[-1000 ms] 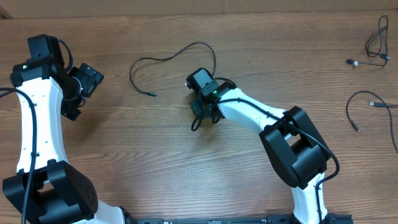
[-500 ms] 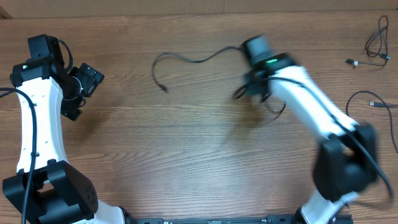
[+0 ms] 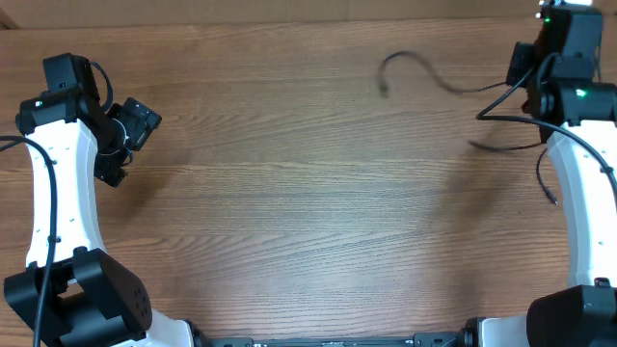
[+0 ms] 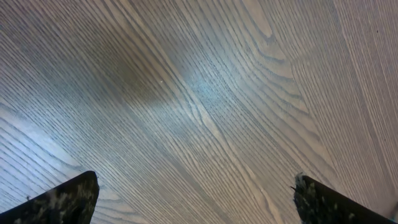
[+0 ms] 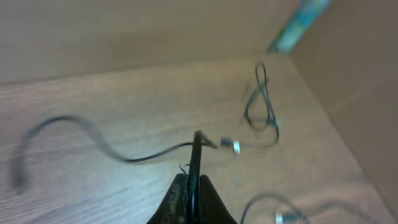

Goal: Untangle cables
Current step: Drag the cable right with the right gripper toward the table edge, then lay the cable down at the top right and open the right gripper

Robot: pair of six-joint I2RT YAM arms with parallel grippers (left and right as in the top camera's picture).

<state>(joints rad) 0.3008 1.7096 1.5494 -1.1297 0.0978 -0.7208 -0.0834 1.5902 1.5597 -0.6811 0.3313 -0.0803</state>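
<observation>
So that it can apparently be laid apart, one cable (image 5: 134,160) is pinched by the right gripper (image 5: 194,162) near the coiled cable (image 5: 266,93), while the left gripper (image 4: 196,202) is held spread.

Motion blur is smearing the trailing cable (image 3: 424,66) leading away from the right fingers (image 5: 186,194), its far end dissolving. Overhead, the right wrist (image 3: 564,48) is hiding those fingers. Just right of them, a second cable (image 5: 281,216) is running off the bottom edge. The frame is cropping the left fingers (image 4: 62,199) to bare tips.
</observation>
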